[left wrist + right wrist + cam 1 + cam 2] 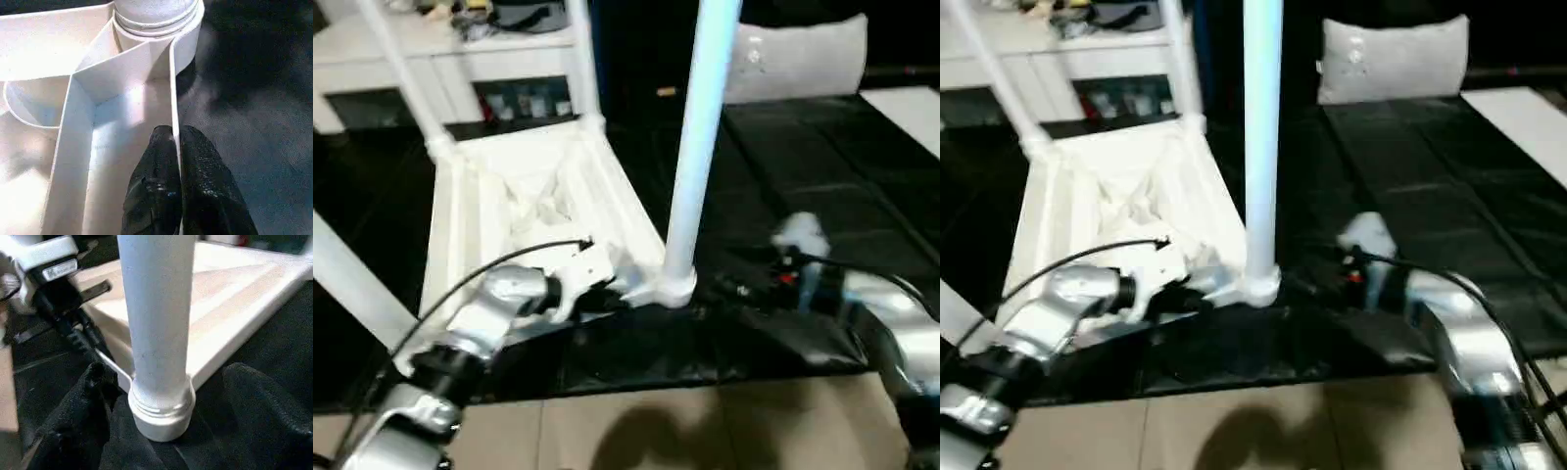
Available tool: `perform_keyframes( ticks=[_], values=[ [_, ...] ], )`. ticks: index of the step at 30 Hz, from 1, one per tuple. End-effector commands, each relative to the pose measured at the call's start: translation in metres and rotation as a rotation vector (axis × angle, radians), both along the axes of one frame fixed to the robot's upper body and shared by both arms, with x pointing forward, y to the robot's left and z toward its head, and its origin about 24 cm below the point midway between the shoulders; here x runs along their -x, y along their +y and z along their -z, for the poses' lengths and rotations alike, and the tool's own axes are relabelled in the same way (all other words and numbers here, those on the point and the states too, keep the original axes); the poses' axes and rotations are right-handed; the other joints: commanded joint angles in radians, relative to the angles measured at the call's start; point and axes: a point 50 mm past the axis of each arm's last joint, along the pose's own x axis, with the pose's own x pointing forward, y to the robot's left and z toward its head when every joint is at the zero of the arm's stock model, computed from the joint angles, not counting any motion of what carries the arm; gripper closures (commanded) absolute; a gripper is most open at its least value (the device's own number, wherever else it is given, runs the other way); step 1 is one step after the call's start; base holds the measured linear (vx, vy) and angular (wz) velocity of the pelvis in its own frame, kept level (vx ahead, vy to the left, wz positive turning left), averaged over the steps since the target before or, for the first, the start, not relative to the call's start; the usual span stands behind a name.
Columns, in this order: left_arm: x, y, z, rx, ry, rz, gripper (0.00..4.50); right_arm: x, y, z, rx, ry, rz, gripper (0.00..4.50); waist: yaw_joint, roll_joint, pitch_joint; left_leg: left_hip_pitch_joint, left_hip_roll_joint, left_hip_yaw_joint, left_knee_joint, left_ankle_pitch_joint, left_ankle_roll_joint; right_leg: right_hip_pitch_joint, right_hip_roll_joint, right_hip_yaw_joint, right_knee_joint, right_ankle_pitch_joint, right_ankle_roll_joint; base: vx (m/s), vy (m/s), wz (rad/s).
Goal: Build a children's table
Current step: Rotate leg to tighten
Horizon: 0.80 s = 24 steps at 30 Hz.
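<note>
Your left gripper point(177, 142) pinches the upturned table's rim point(172, 88). Your right gripper point(166, 382), wide open, straddles the near leg point(156, 308) untouched; leg tops cropped.

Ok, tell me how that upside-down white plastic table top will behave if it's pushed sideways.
The upside-down white plastic table top likely stays stiff, given its ribbed underside. It looks light, so it may slide on the black mat. The upright legs shouldn't make it tippy.
</note>
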Motion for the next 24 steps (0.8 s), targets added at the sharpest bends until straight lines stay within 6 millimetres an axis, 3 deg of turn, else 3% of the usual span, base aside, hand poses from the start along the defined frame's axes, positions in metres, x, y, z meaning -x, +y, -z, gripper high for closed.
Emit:
perform_keyframes(
  ticks=[1, 7, 8, 12, 16, 23, 24],
  values=[
    [0.008, 0.001, 0.005, -0.051, 0.027, 0.080, 4.50, 0.000, 0.007, 0.001, 0.015, 0.031, -0.112, 1.14, 0.009, -0.027, -0.064, -0.003, 0.039, 0.011, -0.067, -0.078, 0.121, 0.064, -0.069, 0.060, -0.054, -0.250, -0.174, 0.000, 0.000, 0.00],
    [0.010, 0.000, 0.000, -0.066, 0.034, 0.167, 4.50, -0.010, 0.016, 0.008, 0.057, 0.069, -0.205, 1.71, 0.024, -0.036, -0.065, 0.003, 0.044, 0.013, -0.069, -0.074, 0.097, 0.063, -0.069, 0.065, -0.044, -0.205, -0.195, 0.000, 0.000, 0.00],
    [0.010, 0.000, 0.000, -0.072, 0.033, 0.178, 4.50, -0.012, 0.018, 0.009, 0.063, 0.072, -0.216, 1.81, 0.023, -0.040, -0.063, 0.002, 0.039, 0.017, -0.071, -0.109, 0.080, 0.064, -0.069, 0.067, -0.048, -0.237, -0.195, 0.000, 0.000, 0.00],
    [0.009, -0.002, 0.001, -0.081, 0.032, 0.192, 4.50, -0.017, 0.024, 0.009, 0.040, 0.095, -0.245, 2.16, 0.029, -0.040, -0.062, 0.006, 0.039, 0.020, -0.072, -0.123, 0.070, 0.064, -0.068, 0.073, -0.049, -0.260, -0.191, 0.000, 0.000, 0.00],
    [0.008, -0.003, 0.000, -0.078, 0.040, 0.201, 4.50, -0.017, 0.026, 0.012, 0.029, 0.118, -0.269, 2.48, 0.036, -0.033, -0.063, 0.009, 0.040, 0.021, -0.073, -0.125, 0.066, 0.063, -0.067, 0.075, -0.048, -0.258, -0.192, 0.000, 0.000, 0.00],
    [0.009, -0.005, 0.002, -0.061, 0.059, 0.206, 4.50, -0.013, 0.029, 0.020, -0.023, 0.166, -0.295, 2.60, 0.038, -0.030, -0.064, 0.009, 0.038, 0.021, -0.072, -0.134, 0.061, 0.064, -0.063, 0.075, -0.050, -0.261, -0.195, 0.000, 0.000, 0.00],
    [0.009, -0.006, 0.003, -0.057, 0.062, 0.205, 4.50, -0.012, 0.029, 0.020, -0.028, 0.169, -0.298, 2.60, 0.039, -0.022, -0.063, 0.009, 0.038, 0.021, -0.071, -0.138, 0.060, 0.063, -0.063, 0.075, -0.050, -0.264, -0.195, 0.000, 0.000, 0.00]
  ],
)
